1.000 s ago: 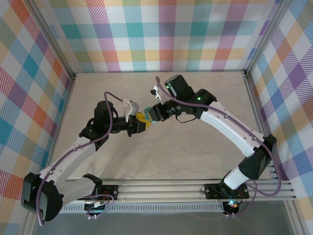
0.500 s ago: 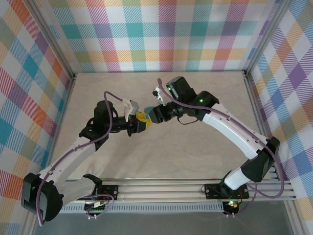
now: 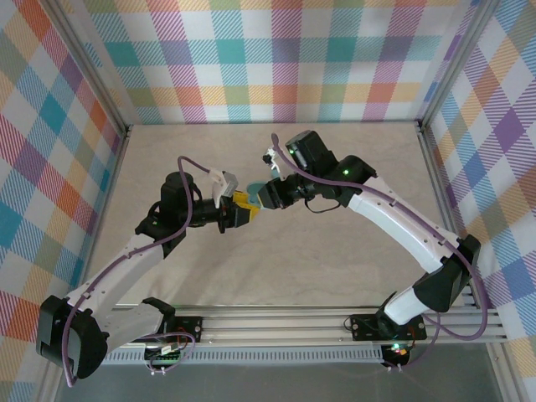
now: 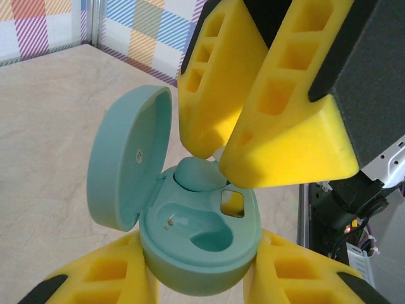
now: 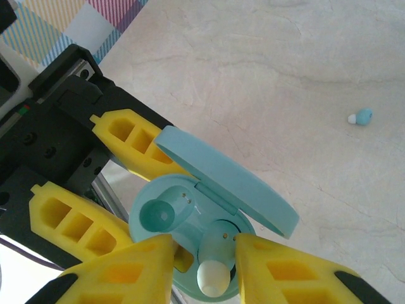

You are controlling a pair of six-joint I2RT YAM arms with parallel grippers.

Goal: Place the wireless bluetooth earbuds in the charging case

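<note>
My left gripper [image 4: 202, 273] is shut on the base of a teal oval charging case [image 4: 209, 259], held above the table with its lid [image 4: 126, 164] swung open. One socket [image 4: 202, 231] of the case is empty. My right gripper [image 5: 204, 261] is part open around a light teal earbud [image 5: 215, 263] with a white tip, and the earbud's body rests in the case's other socket. In the top view both grippers meet over mid-table, the left gripper [image 3: 241, 209] under the right gripper [image 3: 266, 198]. A second earbud [image 5: 361, 116] lies loose on the table.
The pale marbled tabletop [image 3: 335, 251] is walled by checked panels. An aluminium rail [image 3: 293, 322] runs along the near edge by the arm bases. The right arm's yellow fingers [image 5: 130, 142] and black wrist body crowd the space over the case.
The right gripper has shifted slightly over the case, with the earbud at the socket. The left arm and case have barely moved.
</note>
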